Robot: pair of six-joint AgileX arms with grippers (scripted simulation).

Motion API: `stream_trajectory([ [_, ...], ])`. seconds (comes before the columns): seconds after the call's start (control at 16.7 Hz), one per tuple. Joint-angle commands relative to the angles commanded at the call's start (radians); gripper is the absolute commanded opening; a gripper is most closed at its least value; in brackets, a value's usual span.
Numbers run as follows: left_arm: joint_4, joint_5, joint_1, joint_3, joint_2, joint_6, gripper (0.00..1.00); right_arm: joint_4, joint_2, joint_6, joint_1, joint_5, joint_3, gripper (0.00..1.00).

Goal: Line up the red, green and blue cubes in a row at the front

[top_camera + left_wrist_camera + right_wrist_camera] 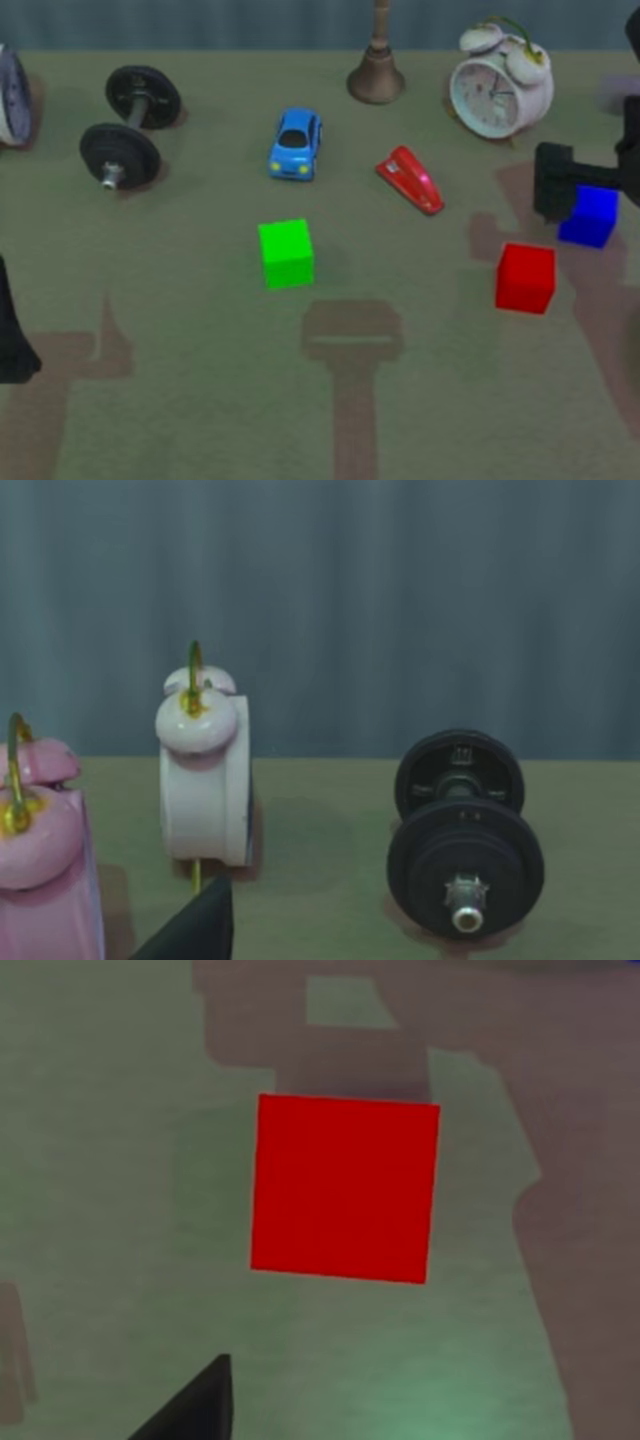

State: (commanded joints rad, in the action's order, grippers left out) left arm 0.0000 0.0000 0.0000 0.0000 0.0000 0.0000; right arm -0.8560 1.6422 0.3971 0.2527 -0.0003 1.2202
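A dull olive tabletop backed by a grey-blue curtain fills the top view, and the three cubes lie scattered: the green cube (286, 254) near the middle, the red cube (525, 278) toward the right side, and the blue cube (588, 215) just beyond it, close to the right edge. The right gripper (556, 180) hangs just beside the blue cube, over the stretch between it and the red stapler (410, 179); whether its fingers are spread or closed cannot be told here. The left arm sits parked at the left edge. A blue toy car (295, 143), a dumbbell (130, 124), a bell (377, 60) and an alarm clock (500, 84) crowd the far half. The left wrist view shows only a white alarm clock (203, 780), a pink one beside it and the dumbbell, with no cube near, so that arm appears idle. The right wrist view looks straight down on the red cube (343, 1189), lying free on the table. The likely risks: with red and blue so near each other, a descent on one could nudge the other; a skewed grasp could twist the cube; and a sweep toward the front could clip the stapler.
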Motion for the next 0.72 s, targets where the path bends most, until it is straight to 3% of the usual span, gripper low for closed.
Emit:
stream_trajectory([
  [0.36, 0.0, 0.0, 0.0, 0.0, 0.0, 0.0, 1.0, -0.194, 0.364, 0.095, 0.059, 0.002, 0.301, 1.0],
  [0.72, 0.0, 0.0, 0.0, 0.0, 0.0, 0.0, 1.0, -0.226, 0.428, 0.113, 0.07, 0.002, 0.361, 1.0],
])
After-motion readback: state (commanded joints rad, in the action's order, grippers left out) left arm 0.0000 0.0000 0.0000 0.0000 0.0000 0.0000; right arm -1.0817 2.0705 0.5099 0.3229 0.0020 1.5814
